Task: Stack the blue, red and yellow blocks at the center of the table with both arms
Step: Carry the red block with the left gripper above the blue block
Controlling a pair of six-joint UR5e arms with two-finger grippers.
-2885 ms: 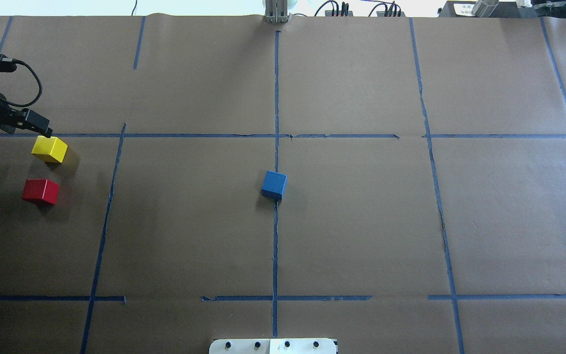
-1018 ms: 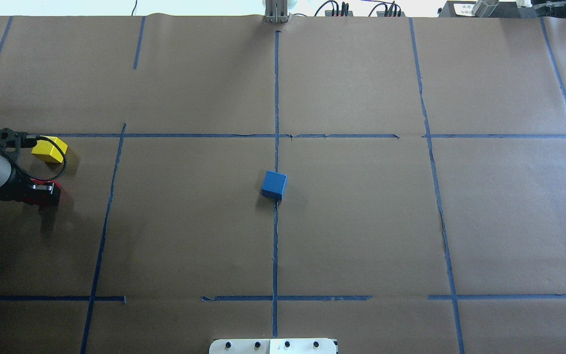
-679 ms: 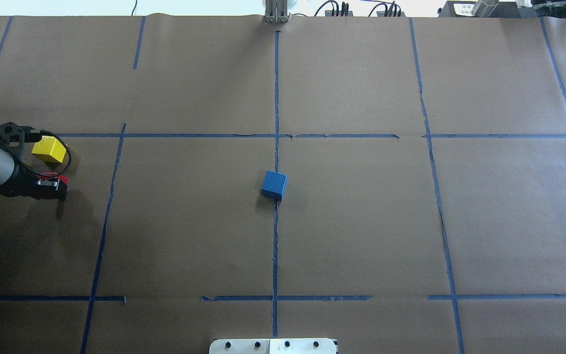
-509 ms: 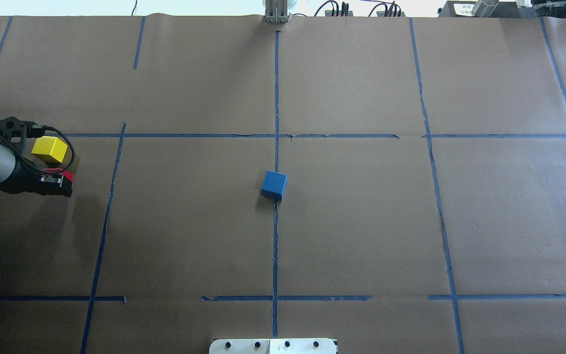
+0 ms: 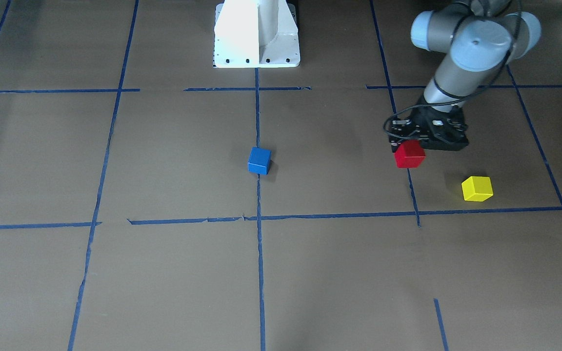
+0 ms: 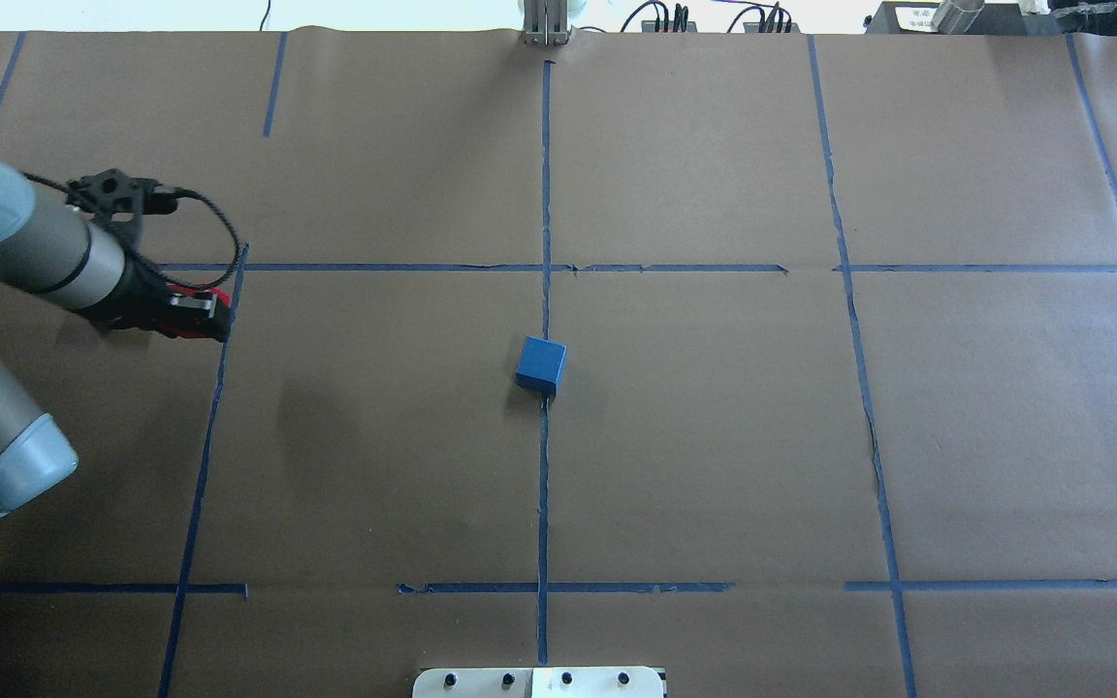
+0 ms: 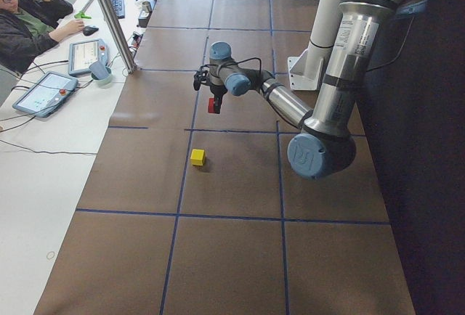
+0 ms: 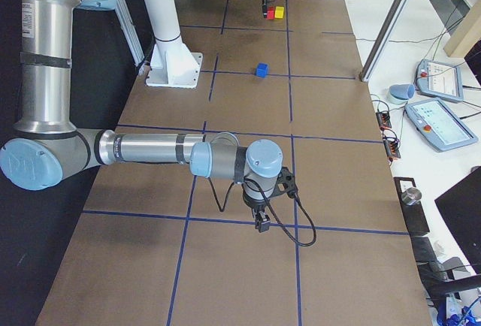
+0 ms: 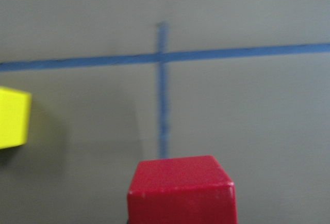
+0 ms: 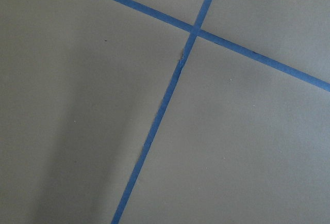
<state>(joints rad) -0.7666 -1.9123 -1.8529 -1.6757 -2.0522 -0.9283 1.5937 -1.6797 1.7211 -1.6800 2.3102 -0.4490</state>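
**Grip on red block [image 5: 410, 155], clear of the table [image 5: 164, 273]**

The left gripper [image 5: 409, 145] hung at the right of the front-facing frame, its fingers [image 6: 198, 304] clamped on the red block from above. The block was off the table: the left side view showed it hanging under the wrist with brown paper below. In the left wrist view it filled the lower middle of the frame, sharp against a blurred crossing of tape lines [image 5: 258, 243].

The yellow block [image 5: 477, 188] sat on the table to the lower right of the red one in the front-facing frame, near it but apart. In the left wrist view it lay at the left edge. The blue block [image 5: 259, 160] rested near the middle of the front-facing frame, on the central tape line, well apart from the other two blocks and from the arm.

The right gripper [image 8: 261, 223] appeared only in the right side view, low in the middle of the frame, pointing down well above the table. Whether its fingers were open or closed could not be told. Its wrist camera saw only table and crossing tape.
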